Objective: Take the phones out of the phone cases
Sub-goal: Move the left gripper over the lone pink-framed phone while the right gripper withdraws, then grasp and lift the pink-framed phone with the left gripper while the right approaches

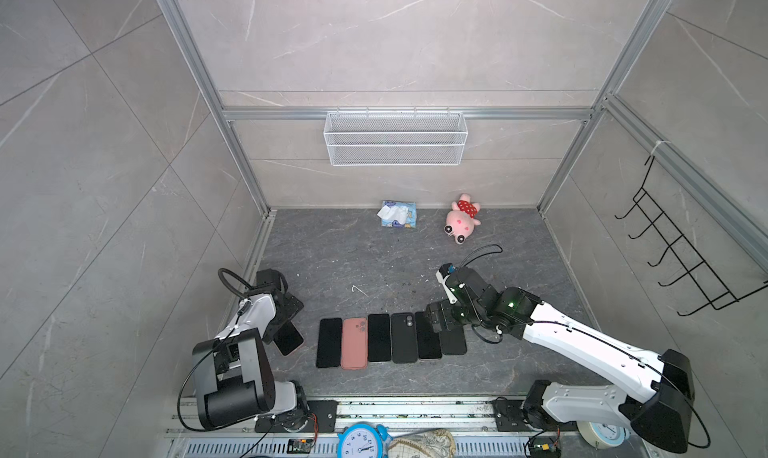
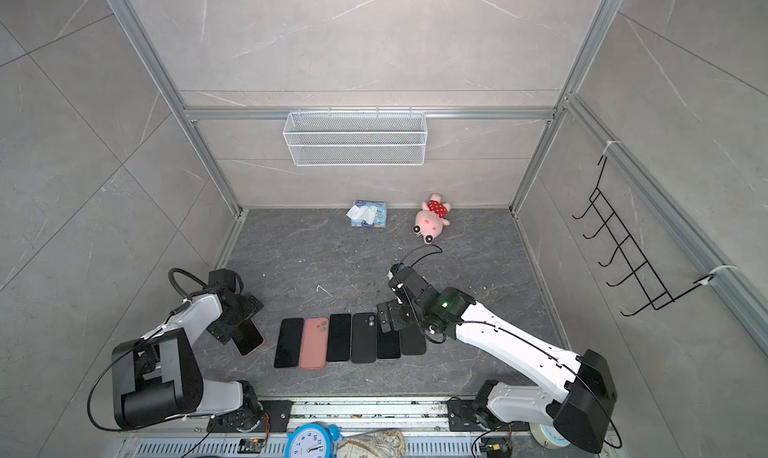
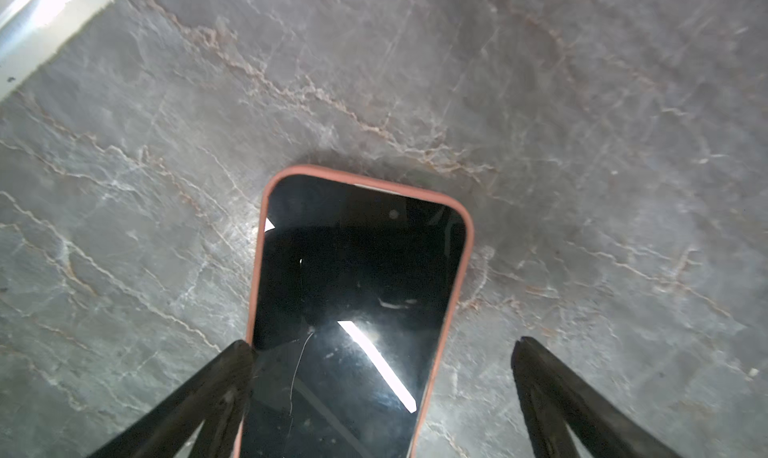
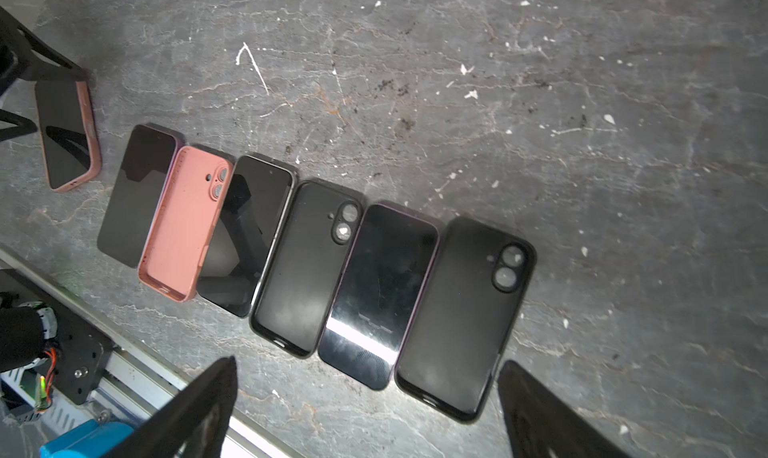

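Observation:
A phone (image 3: 357, 269) with a dark screen lies face up in a pink phone case (image 3: 464, 244) on the grey table, at the left in both top views (image 1: 291, 340) (image 2: 249, 339). My left gripper (image 3: 384, 346) hovers low over its far end, open. One finger (image 3: 224, 377) overlaps the case's edge and the other stands off to the side over bare table. My right gripper (image 4: 365, 364) is open and empty above the right end of a row of phones and cases (image 1: 436, 318).
The row holds a black phone (image 1: 329, 343), an empty pink case (image 1: 354, 343), further black phones and black cases (image 1: 404, 338). A tissue pack (image 1: 398, 214) and pink plush toy (image 1: 462, 219) lie at the back. A wire basket (image 1: 395, 138) hangs on the back wall.

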